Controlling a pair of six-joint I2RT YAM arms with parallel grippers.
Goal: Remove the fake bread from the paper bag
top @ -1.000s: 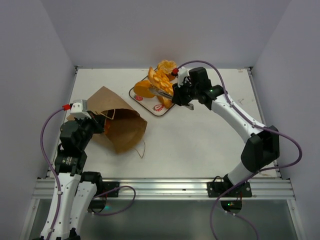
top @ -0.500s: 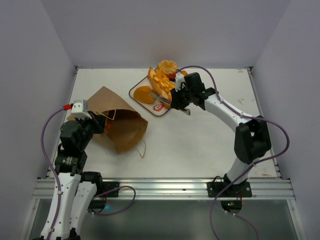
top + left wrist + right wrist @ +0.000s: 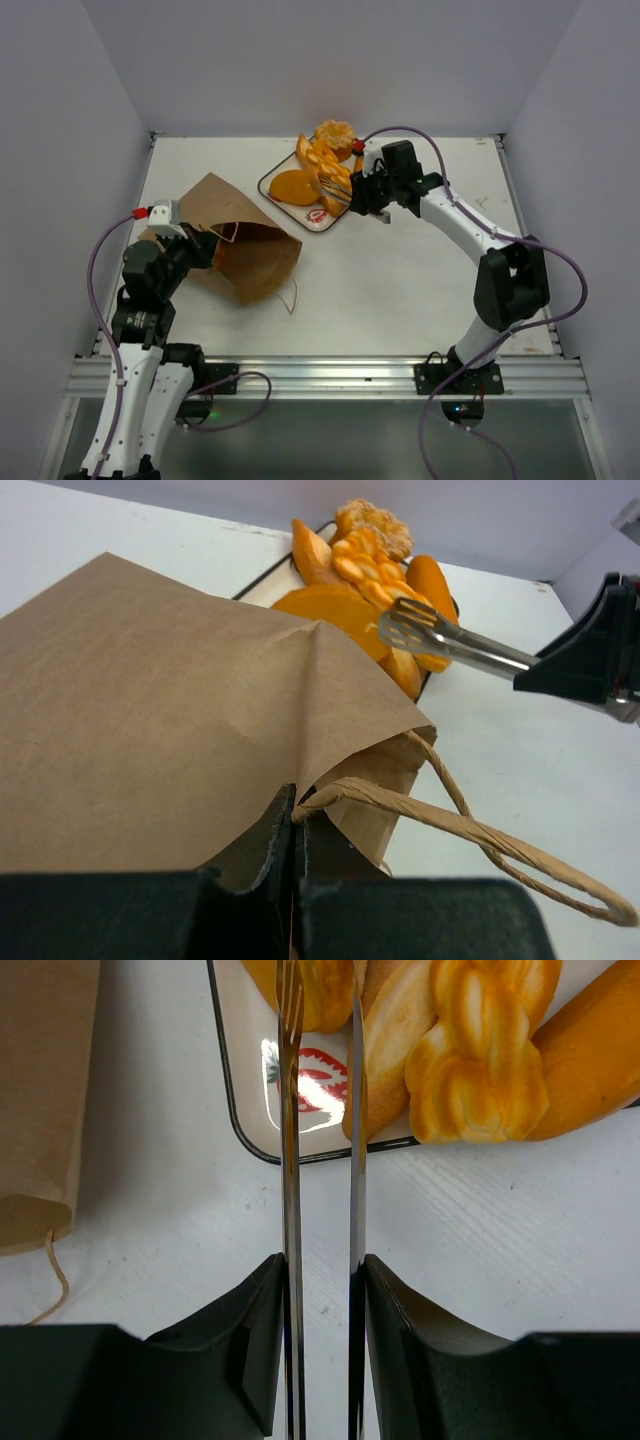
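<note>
The right claw (image 3: 356, 205) has just eased apart over the tray (image 3: 318, 222), and its long tines now grasp nothing. The bread (image 3: 320, 168) lies heaped on that tray, far and middle, so a piece has probably just been let go there. The left claw (image 3: 295, 820) stays clenched on the rim of the bag (image 3: 240, 245), near left; its inside is hidden. The surface (image 3: 400, 280) is white, the walls (image 3: 300, 60) plain and pale.
</note>
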